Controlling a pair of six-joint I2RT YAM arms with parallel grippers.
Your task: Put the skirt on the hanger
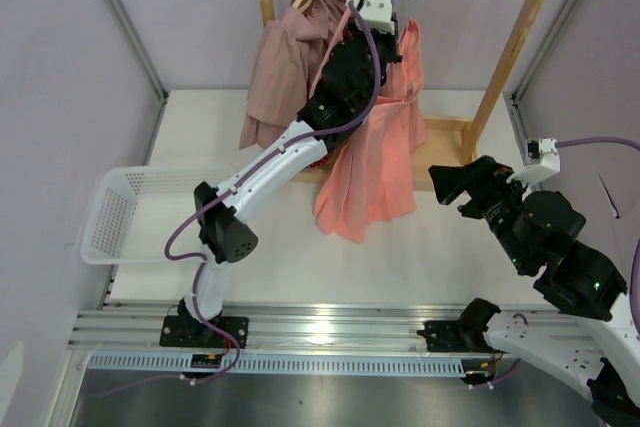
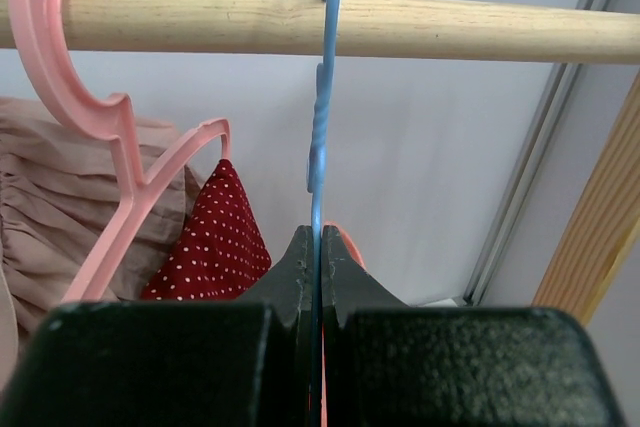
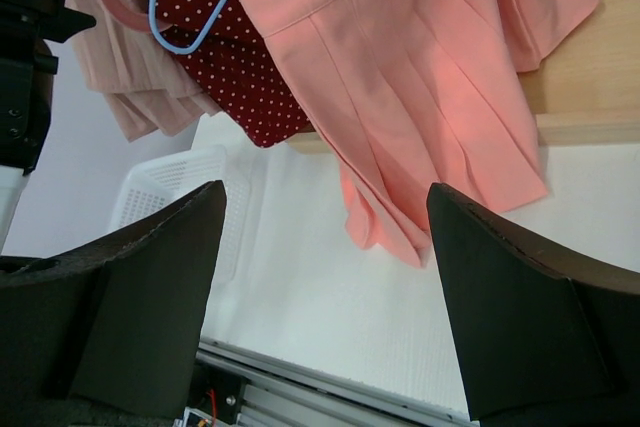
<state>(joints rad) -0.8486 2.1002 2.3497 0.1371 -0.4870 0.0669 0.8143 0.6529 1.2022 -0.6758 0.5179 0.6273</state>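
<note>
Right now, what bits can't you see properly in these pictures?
Top view: the left arm covers where the skirt meets the hanger.
Left wrist view: the left fingers hide the hanger's lower part.
Right wrist view: the top edge cuts off the skirt's upper part.

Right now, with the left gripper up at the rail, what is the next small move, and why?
Probably open the left gripper and ease it down and away. It is shut on the neck of the hanger, whose hook appears to sit over the wooden rail, and the skirt seems to hang from it. The right gripper is open and clear.
</note>
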